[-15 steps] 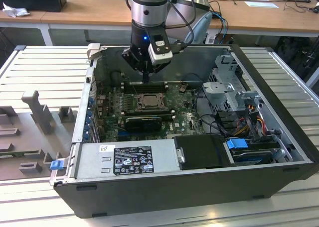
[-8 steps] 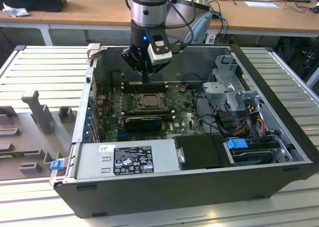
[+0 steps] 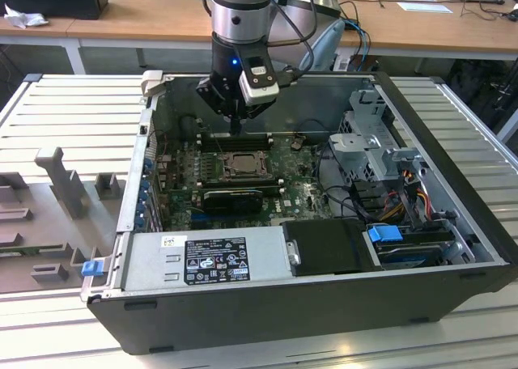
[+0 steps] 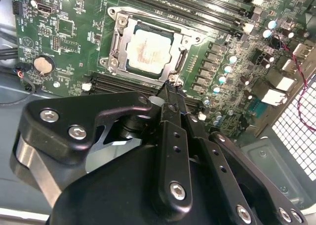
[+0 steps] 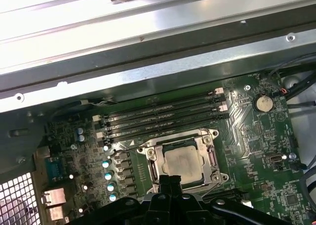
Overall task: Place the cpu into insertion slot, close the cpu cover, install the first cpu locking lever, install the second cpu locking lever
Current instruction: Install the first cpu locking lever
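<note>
Gripper jaws pressed together, holding nothing, tip in the air well above the socket; cpu already seated in the insertion slot with cpu cover down over it, so I'd judge a locking-lever step is in hand, needing a precise sideways push.

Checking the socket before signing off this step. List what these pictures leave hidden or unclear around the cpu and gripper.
- Near edge of the cpu cover and insertion slot: covered by the gripper in the first wrist view.
- Whether the locking levers are latched: too fine to tell in both wrist views.
- cpu seating: too small in the exterior view.
</note>
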